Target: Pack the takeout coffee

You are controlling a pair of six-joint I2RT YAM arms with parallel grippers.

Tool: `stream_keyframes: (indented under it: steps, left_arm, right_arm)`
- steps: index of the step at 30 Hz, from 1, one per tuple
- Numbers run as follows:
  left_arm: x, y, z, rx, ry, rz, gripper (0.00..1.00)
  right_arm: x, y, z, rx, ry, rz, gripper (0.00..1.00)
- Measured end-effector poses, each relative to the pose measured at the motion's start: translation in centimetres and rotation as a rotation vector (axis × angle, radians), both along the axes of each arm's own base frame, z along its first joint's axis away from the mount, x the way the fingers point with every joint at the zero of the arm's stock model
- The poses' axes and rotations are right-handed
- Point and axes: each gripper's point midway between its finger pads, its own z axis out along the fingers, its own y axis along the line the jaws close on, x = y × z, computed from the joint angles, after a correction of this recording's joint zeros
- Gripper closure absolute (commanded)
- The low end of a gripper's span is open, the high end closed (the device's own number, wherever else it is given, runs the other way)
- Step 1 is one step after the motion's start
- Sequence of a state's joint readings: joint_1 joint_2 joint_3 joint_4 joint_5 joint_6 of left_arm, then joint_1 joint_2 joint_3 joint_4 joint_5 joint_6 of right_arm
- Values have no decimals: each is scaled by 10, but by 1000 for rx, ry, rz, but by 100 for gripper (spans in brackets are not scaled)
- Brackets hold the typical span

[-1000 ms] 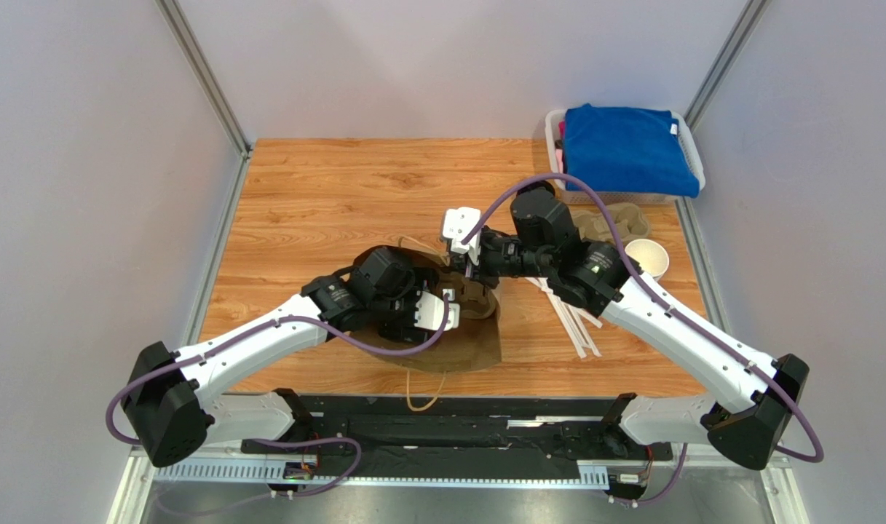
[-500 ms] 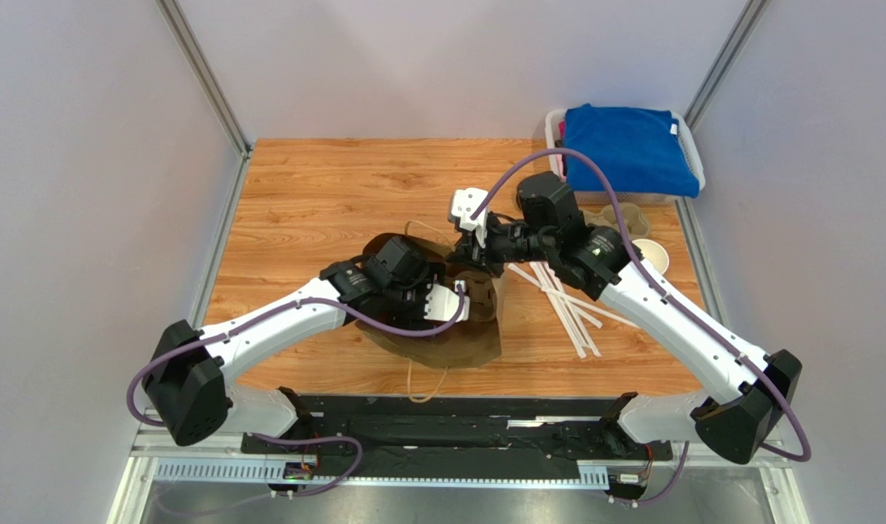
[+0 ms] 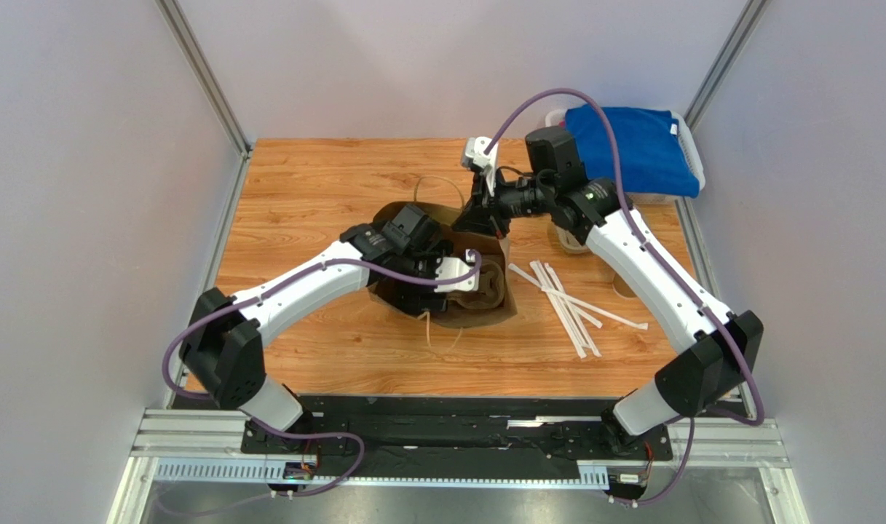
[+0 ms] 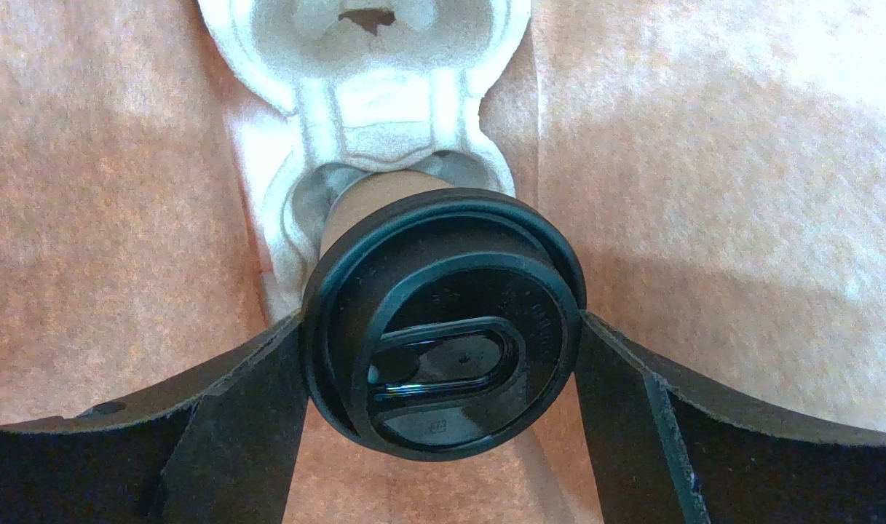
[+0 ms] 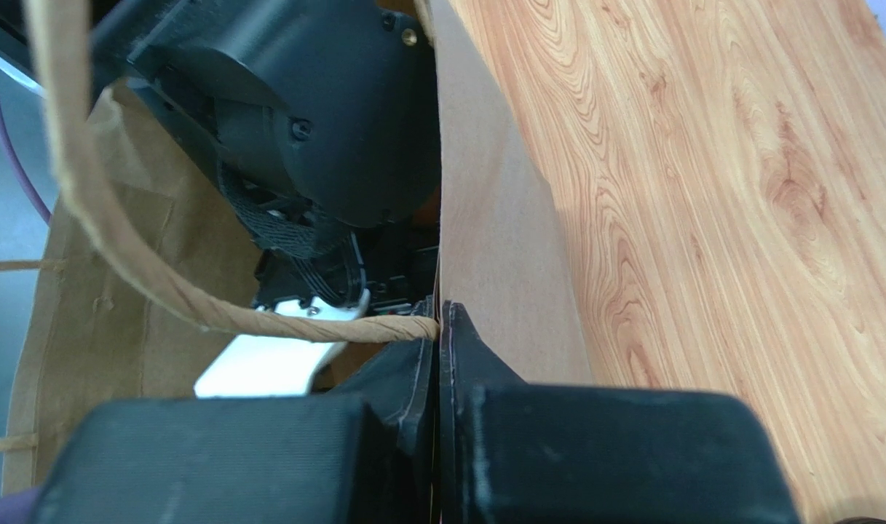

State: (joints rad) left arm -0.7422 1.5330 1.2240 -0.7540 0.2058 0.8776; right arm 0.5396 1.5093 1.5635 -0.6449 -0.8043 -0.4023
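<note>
Black-lidded takeout coffee (image 4: 445, 328) inside the paper bag (image 3: 493, 304), clamped at its lid by the left hand (image 4: 442, 371), above a pulp carrier (image 4: 370, 98). Right hand (image 5: 438, 328) pinched tight on the bag's rim, beside the twine handle (image 5: 141, 262).

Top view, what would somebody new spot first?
The brown paper bag in the middle of the wooden table, where both arms meet. Inside it, the left end effector grips a small paper cup with a round black plastic lid, while the right end effector pinches the bag's edge beside its twine handle. A bright blue folded cloth lies at the far right corner.
</note>
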Motion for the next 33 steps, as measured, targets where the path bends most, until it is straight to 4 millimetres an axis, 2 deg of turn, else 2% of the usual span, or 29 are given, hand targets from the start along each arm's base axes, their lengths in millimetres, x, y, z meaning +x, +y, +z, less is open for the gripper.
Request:
stream_keyframes:
  steps: [7,15,25,33]
  left_arm:
    - [26,-4,-4,7,68,34,95]
    - [41,-9,-10,19,106,23,95]
    - [61,-15,-16,39,148,25,95]
    - [69,-15,-21,53,170,23,94]
  right_arm:
    - [32,-4,-3,19,65,-8,100]
    - [59,-9,-5,37,130,-11,100]
    - [83,-12,-9,51,172,-18,100]
    - [95,-12,-12,55,183,-26,100]
